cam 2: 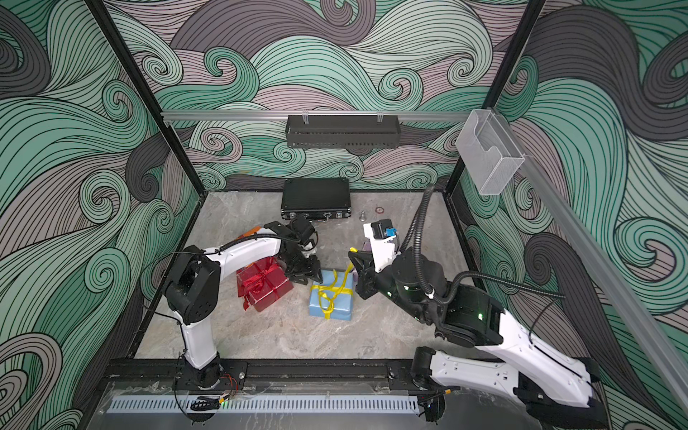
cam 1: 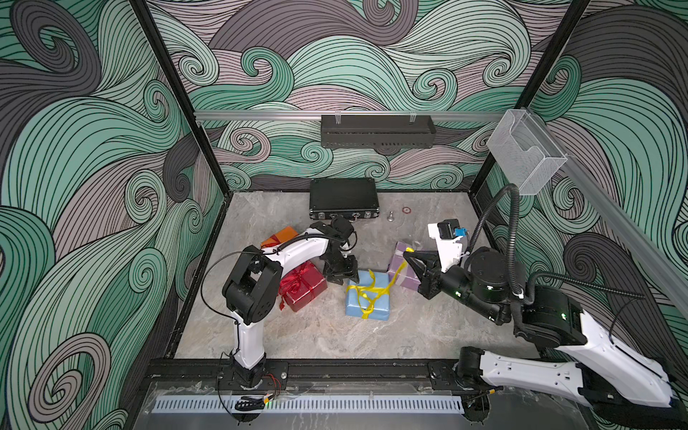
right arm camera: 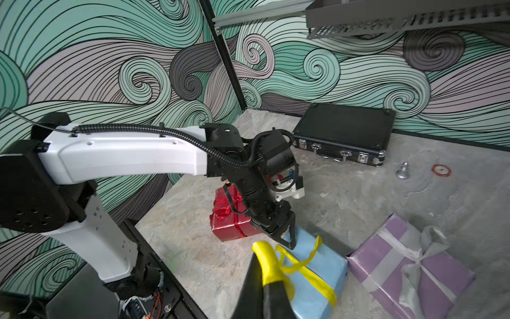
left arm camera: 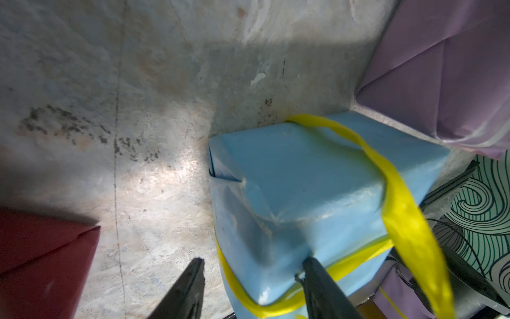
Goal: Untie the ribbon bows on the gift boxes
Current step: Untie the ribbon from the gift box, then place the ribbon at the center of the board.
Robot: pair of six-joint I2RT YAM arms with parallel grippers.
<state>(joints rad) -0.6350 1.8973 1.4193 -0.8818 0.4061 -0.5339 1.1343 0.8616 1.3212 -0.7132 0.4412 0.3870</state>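
Right wrist: yellow ribbon (right arm camera: pixel 269 262) loose-looped over blue box (right arm camera: pixel 331 259).

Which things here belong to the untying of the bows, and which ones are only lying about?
For the job: light blue box, yellow ribbon pinched in the right tool, red box with red bow, lilac box with silvery bow, orange box.

Lying about: black latched case, small silver bell, red ring, black wall basket, clear plastic holder.

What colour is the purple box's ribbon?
The ribbon is silvery white; the right wrist view shows it best.
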